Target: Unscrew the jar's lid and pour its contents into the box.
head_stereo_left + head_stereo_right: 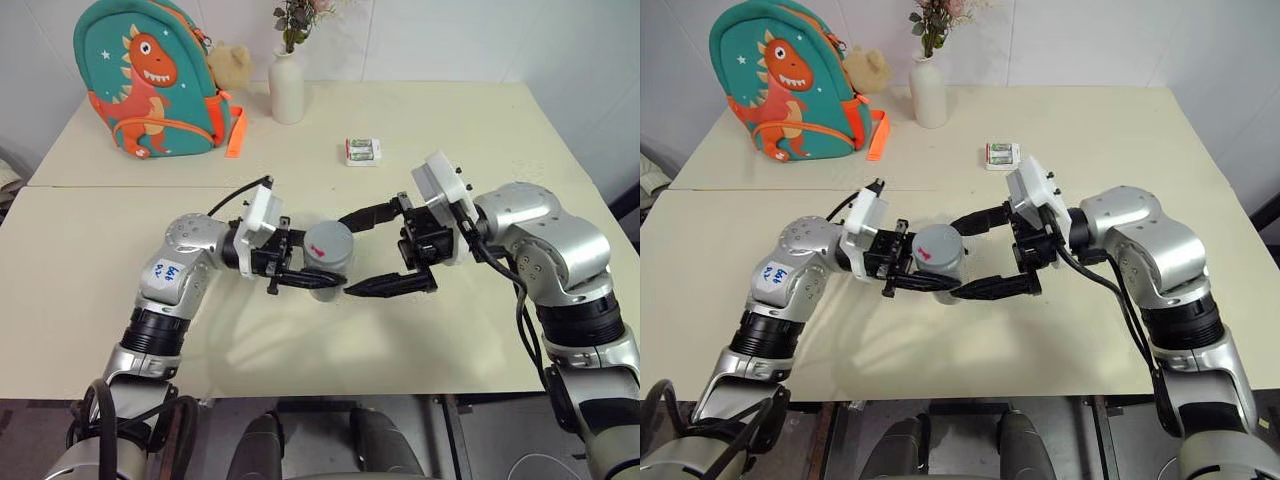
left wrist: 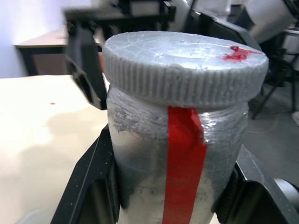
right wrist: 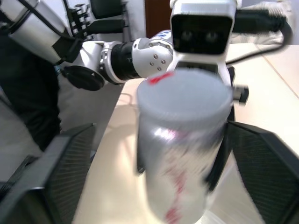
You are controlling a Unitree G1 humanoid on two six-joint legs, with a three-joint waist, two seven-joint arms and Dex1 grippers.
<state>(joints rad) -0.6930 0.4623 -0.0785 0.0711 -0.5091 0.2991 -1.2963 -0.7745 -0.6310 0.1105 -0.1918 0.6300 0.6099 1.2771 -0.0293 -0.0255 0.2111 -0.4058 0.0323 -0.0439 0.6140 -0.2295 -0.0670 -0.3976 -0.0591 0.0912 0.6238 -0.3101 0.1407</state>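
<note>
Clamping is seen in the left eye view: the small clear cylindrical jar with a whitish, red-marked label is held above the near part of the cream table, between the two arms, by the left gripper, whose black fingers are closed on its body. The round grey ribbed lid is seated on top. The right gripper is spread wide, one finger beyond the lid, one nearer, neither touching it.

In the right eye view the same is noted; a white vase, a dinosaur backpack and a white-and-green packet stand far off. The clear box cannot be made out.

In the left wrist view the lid is seen fully screwed down, and a red strip runs down the jar.

In the right wrist view the jar is framed between widely parted fingers.

Risk, as judged: if the lid is gripped off-centre, the jar may be twisted within the left grip or tilted out of it; a weak hold would let it turn with the lid.
</note>
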